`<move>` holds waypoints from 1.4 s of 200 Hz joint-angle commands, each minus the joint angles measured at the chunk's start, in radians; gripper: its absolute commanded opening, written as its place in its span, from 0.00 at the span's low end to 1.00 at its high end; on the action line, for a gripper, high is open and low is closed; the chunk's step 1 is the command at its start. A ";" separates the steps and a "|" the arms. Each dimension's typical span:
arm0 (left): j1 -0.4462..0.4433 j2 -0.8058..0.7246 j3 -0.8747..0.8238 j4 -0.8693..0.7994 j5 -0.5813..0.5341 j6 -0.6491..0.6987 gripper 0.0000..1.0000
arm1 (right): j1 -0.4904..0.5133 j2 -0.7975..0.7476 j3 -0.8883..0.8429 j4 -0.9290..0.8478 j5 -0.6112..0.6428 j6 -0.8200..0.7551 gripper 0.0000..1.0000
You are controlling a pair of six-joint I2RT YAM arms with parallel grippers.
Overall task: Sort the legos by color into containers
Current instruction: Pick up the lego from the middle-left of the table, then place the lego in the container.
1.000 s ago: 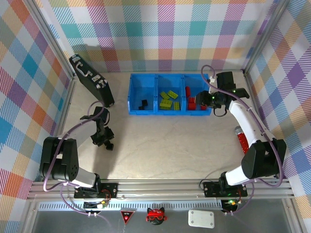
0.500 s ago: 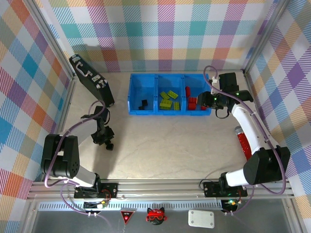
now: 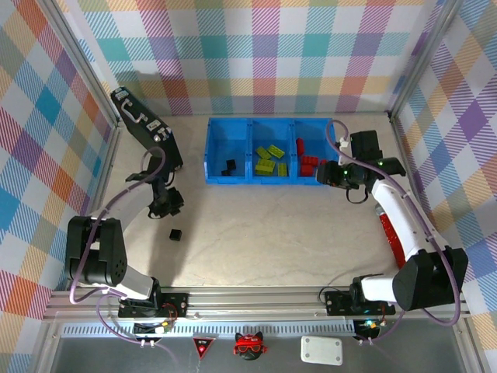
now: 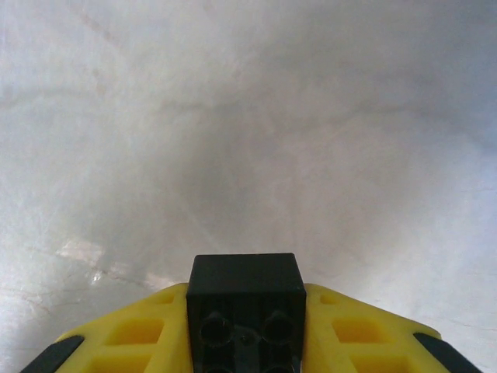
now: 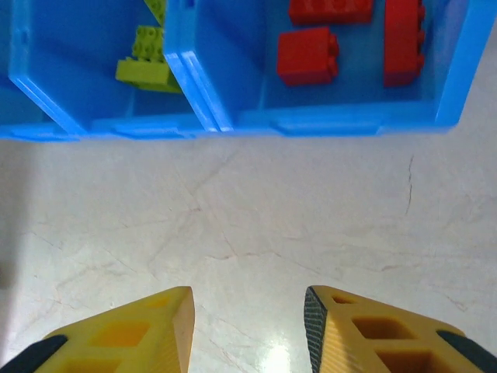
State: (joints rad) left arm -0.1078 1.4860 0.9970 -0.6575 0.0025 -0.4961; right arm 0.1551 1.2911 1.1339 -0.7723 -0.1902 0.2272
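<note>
My left gripper [image 3: 165, 202] is shut on a small black lego [image 4: 245, 281], held clear above the table between the yellow fingers [image 4: 140, 342]. Another black lego [image 3: 176, 233] lies loose on the table just near of it. The blue containers [image 3: 208, 151] stand at the back: black legos [image 3: 229, 165] on the left, lime green ones [image 3: 269, 159] in the middle, red ones [image 3: 309, 165] on the right. My right gripper [image 3: 324, 177] hangs open and holds nothing, over bare table just in front of the red compartment [image 5: 342, 120]; red legos [image 5: 308, 56] and a green one [image 5: 144, 66] lie beyond it.
A black case with silver latches [image 3: 146, 128] leans at the back left, close to the left arm. A long red bar [image 3: 388, 231] lies by the right wall, partly under the right arm. Checked walls close in the table on three sides.
The left gripper has shut on a black lego and moved up and away, leaving the other black lego on the table. The right gripper has drawn back from the red compartment.
</note>
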 commanded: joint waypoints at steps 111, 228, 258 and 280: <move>-0.255 0.165 0.471 -0.118 -0.083 0.053 0.32 | -0.005 -0.058 -0.080 0.011 0.020 -0.014 0.43; -0.355 0.565 0.869 -0.168 -0.232 0.129 0.31 | -0.005 -0.065 -0.072 -0.001 0.031 -0.020 0.43; -0.352 0.634 0.915 -0.198 -0.246 0.134 0.31 | -0.005 -0.070 -0.075 -0.005 0.035 -0.022 0.43; -0.346 0.665 0.924 -0.205 -0.249 0.137 0.31 | -0.006 -0.070 -0.075 -0.007 0.035 -0.023 0.43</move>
State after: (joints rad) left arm -0.4622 2.1201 1.8908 -0.8120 -0.2165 -0.3798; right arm 0.1551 1.2461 1.0569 -0.7692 -0.1635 0.2226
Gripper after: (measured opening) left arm 0.314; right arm 0.433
